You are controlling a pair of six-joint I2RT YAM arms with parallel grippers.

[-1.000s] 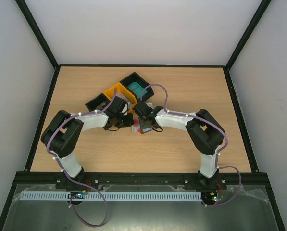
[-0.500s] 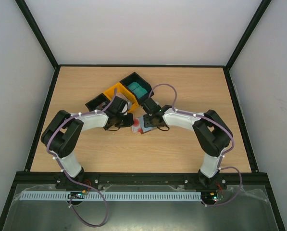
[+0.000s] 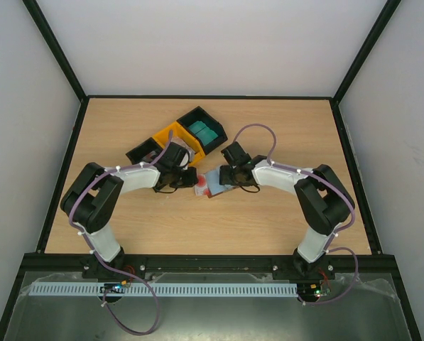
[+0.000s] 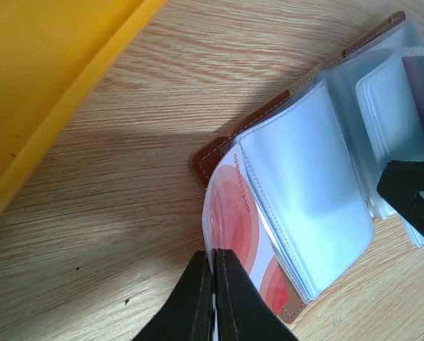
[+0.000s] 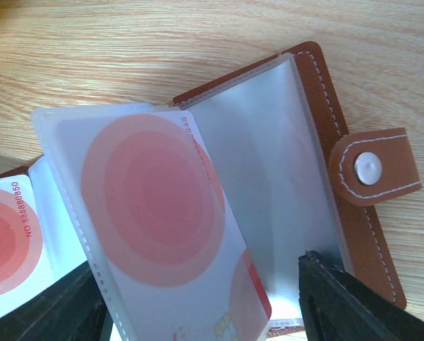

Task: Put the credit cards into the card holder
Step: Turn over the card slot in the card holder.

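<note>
The brown card holder (image 5: 318, 78) lies open on the table, its clear sleeves fanned out; in the top view the card holder (image 3: 213, 187) sits between both grippers. My left gripper (image 4: 213, 284) is shut on the edge of a white credit card with red markings (image 4: 236, 213), whose far end lies under the sleeves (image 4: 304, 199). My right gripper (image 5: 204, 312) is open, its fingers (image 5: 346, 305) on either side of a raised sleeve holding another red-marked card (image 5: 148, 206). From above, the left gripper (image 3: 190, 180) and right gripper (image 3: 226, 179) face each other. Teal cards (image 3: 203, 132) lie in a black bin.
A yellow bin (image 3: 173, 139) stands just behind the left gripper, and its wall (image 4: 48, 71) is close in the left wrist view. Black bins (image 3: 142, 150) flank it. The holder's snap tab (image 5: 371, 167) sticks out to the right. A black frame borders the table.
My right arm has swung to the right, drawing its gripper back from over the card holder, its jaws a little wider. The left gripper has stayed shut on its card.
</note>
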